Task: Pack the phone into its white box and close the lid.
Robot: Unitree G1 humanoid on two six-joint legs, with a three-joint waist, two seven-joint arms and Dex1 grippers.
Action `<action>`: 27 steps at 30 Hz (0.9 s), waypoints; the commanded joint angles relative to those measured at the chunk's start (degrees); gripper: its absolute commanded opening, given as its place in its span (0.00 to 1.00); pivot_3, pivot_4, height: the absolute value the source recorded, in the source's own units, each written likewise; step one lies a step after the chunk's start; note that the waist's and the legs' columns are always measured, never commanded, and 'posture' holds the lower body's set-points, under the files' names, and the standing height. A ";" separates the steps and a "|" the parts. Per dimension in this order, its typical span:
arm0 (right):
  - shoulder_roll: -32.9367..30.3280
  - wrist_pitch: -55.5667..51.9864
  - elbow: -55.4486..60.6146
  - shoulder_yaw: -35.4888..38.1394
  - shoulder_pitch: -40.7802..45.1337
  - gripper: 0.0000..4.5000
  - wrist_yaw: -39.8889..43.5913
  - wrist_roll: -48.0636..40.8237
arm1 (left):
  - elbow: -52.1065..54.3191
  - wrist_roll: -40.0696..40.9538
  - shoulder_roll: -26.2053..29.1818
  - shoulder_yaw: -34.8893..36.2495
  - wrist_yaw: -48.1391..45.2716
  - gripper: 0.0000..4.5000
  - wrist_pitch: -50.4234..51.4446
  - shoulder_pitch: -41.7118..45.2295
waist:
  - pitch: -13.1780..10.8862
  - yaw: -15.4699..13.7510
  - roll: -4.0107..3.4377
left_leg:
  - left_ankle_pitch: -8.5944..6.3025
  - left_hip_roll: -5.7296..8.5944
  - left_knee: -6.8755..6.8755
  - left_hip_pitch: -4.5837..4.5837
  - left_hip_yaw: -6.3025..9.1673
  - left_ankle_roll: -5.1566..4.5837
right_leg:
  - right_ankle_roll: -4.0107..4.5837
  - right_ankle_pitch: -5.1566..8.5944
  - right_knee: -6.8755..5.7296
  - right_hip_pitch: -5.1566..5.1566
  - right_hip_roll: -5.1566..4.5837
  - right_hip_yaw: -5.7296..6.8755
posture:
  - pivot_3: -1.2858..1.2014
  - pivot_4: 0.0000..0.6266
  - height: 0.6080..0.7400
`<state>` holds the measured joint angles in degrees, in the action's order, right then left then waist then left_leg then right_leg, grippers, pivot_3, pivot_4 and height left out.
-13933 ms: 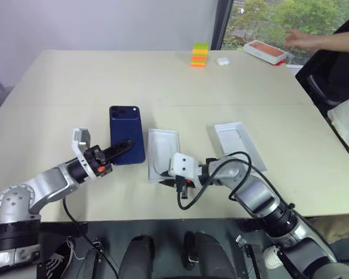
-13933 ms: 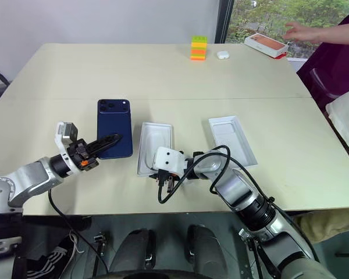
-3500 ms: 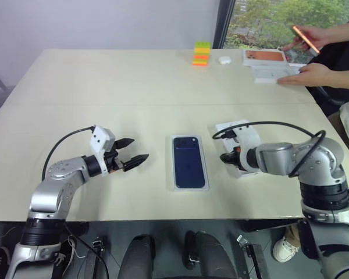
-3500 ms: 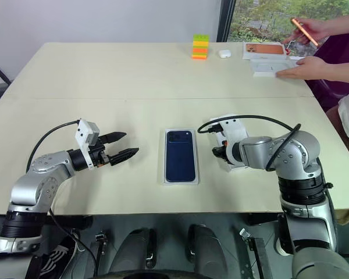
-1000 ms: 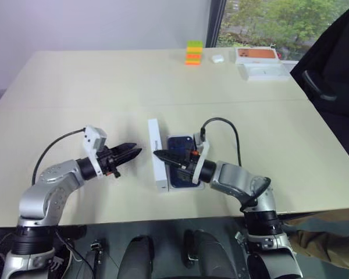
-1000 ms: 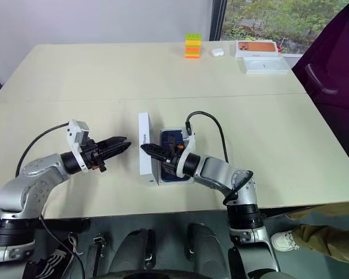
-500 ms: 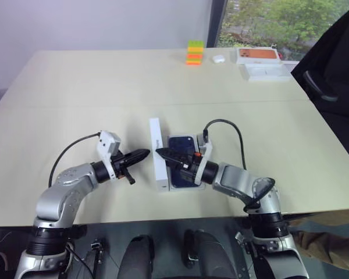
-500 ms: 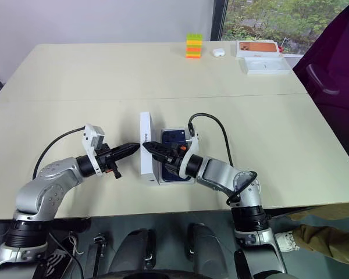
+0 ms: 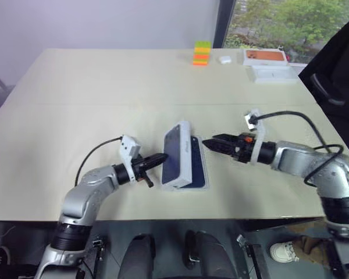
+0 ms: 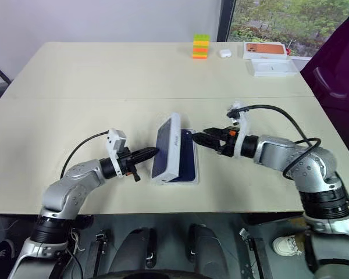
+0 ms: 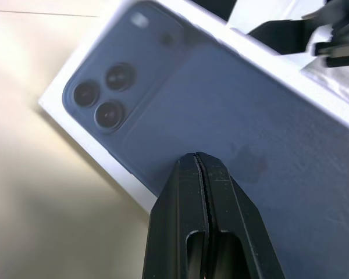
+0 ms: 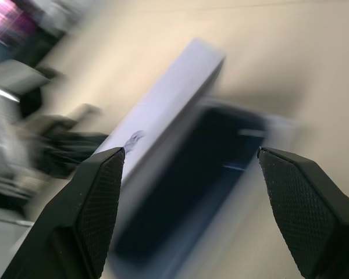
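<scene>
The white box (image 9: 191, 186) lies near the table's front edge with the dark blue phone (image 9: 196, 170) inside it. The lid (image 9: 177, 152) stands tilted on the box's left side and leans over the phone, its printed face (image 11: 221, 104) turned to the left. My left gripper (image 9: 161, 157) is shut, and its tips rest against that printed face. My right gripper (image 9: 211, 142) hovers just right of the box, open and holding nothing. In the right wrist view its fingers (image 12: 99, 203) stand wide apart, with the lid (image 12: 163, 110) and the phone (image 12: 203, 168) between them in the distance.
At the table's far edge stand a stack of coloured bricks (image 9: 200, 53) and a small white object (image 9: 224, 59). Right of them are an orange-pictured box (image 9: 264, 56) and a white insert (image 9: 272, 74). A dark shape (image 9: 337, 75) rises along the right edge.
The lid stood upright on its edge and now leans over the box. My right gripper opened, let go and drew back to the right. My left gripper moved right against the lid.
</scene>
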<state>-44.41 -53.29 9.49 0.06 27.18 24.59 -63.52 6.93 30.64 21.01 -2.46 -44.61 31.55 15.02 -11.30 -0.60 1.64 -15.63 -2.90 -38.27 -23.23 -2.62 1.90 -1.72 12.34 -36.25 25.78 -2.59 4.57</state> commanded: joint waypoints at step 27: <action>0.90 20.05 5.28 -12.59 -1.44 0.01 20.06 43.68 | 1.72 -0.20 12.30 1.05 -1.87 0.00 9.12 0.00 | 0.00 -0.12 -0.02 | 0.01 0.01 -0.04 0.04 0.00 0.01 | 0.13 -0.08 -0.05 -0.02 -0.03 0.01 | 0.52 0.24 1.00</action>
<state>-43.67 -33.93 12.58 -13.21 24.93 44.41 -20.80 8.29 31.06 33.81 -0.45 -46.02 41.62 14.30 -11.30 -0.72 1.62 -15.62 -2.90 -38.31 -23.19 -2.62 1.91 -1.59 12.26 -36.30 25.75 -2.62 4.58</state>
